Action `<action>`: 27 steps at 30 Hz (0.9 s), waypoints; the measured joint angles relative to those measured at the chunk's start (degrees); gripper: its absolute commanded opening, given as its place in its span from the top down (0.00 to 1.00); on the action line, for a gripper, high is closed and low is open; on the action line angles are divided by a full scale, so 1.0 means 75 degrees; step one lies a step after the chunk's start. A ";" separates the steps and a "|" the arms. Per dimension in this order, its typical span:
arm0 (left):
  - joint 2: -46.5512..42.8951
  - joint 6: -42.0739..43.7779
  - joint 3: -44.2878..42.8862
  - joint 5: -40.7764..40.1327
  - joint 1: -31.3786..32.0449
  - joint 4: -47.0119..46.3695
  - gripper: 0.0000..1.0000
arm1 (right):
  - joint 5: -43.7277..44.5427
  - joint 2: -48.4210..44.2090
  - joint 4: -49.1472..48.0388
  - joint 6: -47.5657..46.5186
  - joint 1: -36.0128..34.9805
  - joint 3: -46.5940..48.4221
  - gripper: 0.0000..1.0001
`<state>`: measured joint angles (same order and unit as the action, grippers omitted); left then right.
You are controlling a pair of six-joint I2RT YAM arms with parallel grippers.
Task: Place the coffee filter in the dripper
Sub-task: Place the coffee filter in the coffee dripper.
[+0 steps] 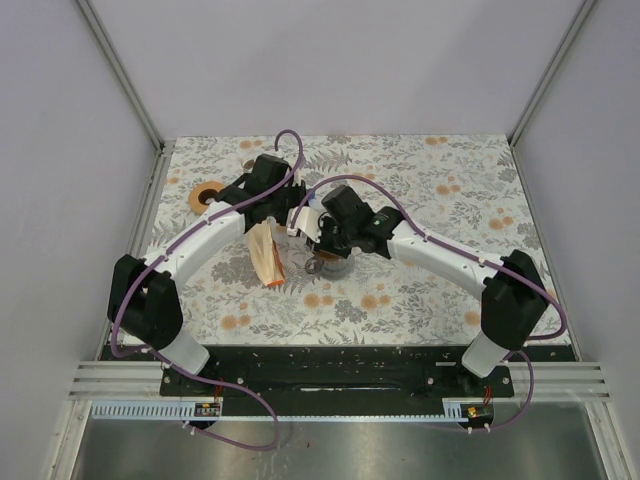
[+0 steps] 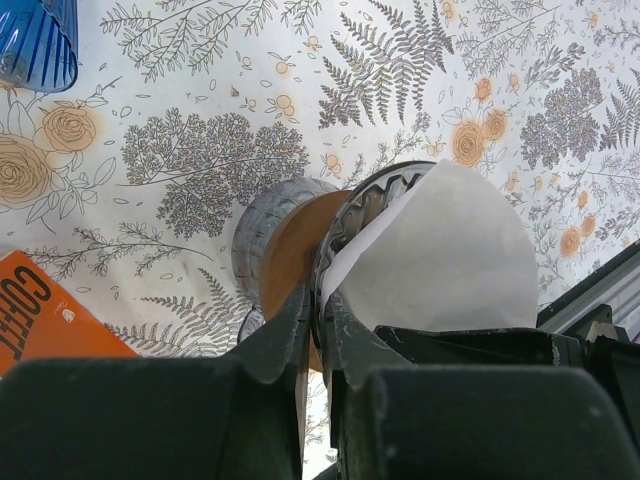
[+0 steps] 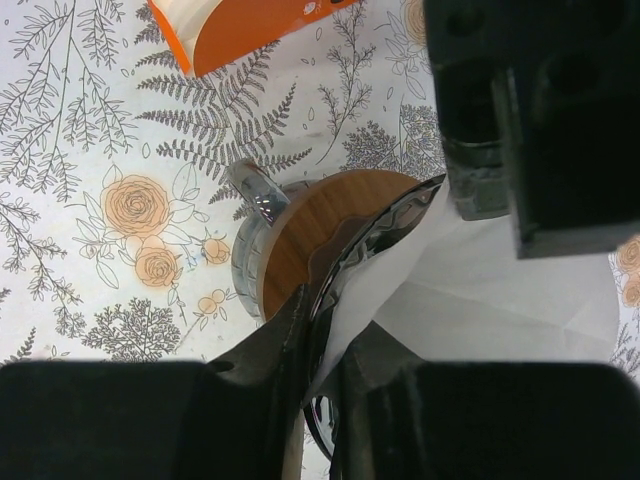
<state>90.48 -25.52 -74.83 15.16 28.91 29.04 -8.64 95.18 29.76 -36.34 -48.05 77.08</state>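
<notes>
Sitting in the wood-collared dripper with the ribbed rim (image 2: pixel 290 250), mid-table, the white paper coffee filter (image 2: pixel 440 260) shows a smooth rounded edge. Its mouth faces frame-right, with the axis running from grey base to rim.

The left gripper (image 2: pixel 318 325) is clenched on the dripper rim. The right gripper (image 3: pixel 325 335) pinches the filter edge against the rim.

The left wrist view shows the blue ribbed cup (image 2: pixel 35 40). Overhead, both wrists cover most of the dripper.

1. We read "COFFE" in black capitals on the orange package (image 2: pixel 50 315) lying on the surface (image 2: pixel 200 100); the rest of the word is hidden.
2. In the right wrist view, the white print on this package is illegible.
</notes>
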 measured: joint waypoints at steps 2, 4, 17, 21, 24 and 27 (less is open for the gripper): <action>0.0000 0.0000 0.0000 0.0000 0.0000 0.0012 0.91 | 0.0000 -0.0017 -0.0035 -0.0003 0.0000 -0.0035 0.64; 0.0000 0.0009 0.0000 0.0073 0.0020 0.0105 0.91 | -0.0058 -0.0020 -0.0003 0.0082 0.0000 -0.0137 0.53; 0.0000 0.0047 0.0015 0.0294 0.0111 0.0277 0.90 | -0.0525 -0.0189 0.0431 0.0318 0.0000 -0.0373 0.15; 0.0000 0.0047 0.0017 0.0309 0.0111 0.0274 0.89 | -0.0670 -0.0562 0.0434 0.0373 0.0000 -0.0373 0.09; 0.0000 0.0050 0.0035 0.0318 0.0111 0.0271 0.89 | -0.0778 -0.0863 0.0428 0.0490 0.0000 -0.0361 0.08; 0.0000 0.0055 0.0047 0.0323 0.0111 0.0271 0.89 | -0.0868 -0.1000 0.0475 0.0676 0.0000 -0.0221 0.08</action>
<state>90.48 -25.10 -74.48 17.58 29.74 31.07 -15.16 87.68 33.32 -31.27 -48.05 75.42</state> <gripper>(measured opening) 0.112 0.916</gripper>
